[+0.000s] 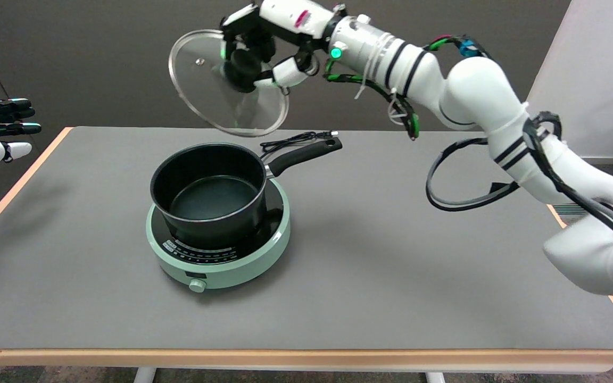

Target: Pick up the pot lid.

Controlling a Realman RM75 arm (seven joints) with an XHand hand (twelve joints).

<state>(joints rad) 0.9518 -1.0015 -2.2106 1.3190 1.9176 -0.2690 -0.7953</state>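
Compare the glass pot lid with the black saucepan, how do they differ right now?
The glass pot lid is see-through with a metal rim; the black saucepan is opaque and dark. The lid hangs tilted in the air, gripped by its black knob in the right hand; the saucepan sits upright on the green induction cooker. The lid is shallow; the saucepan is deep, with a long handle. Both are round.
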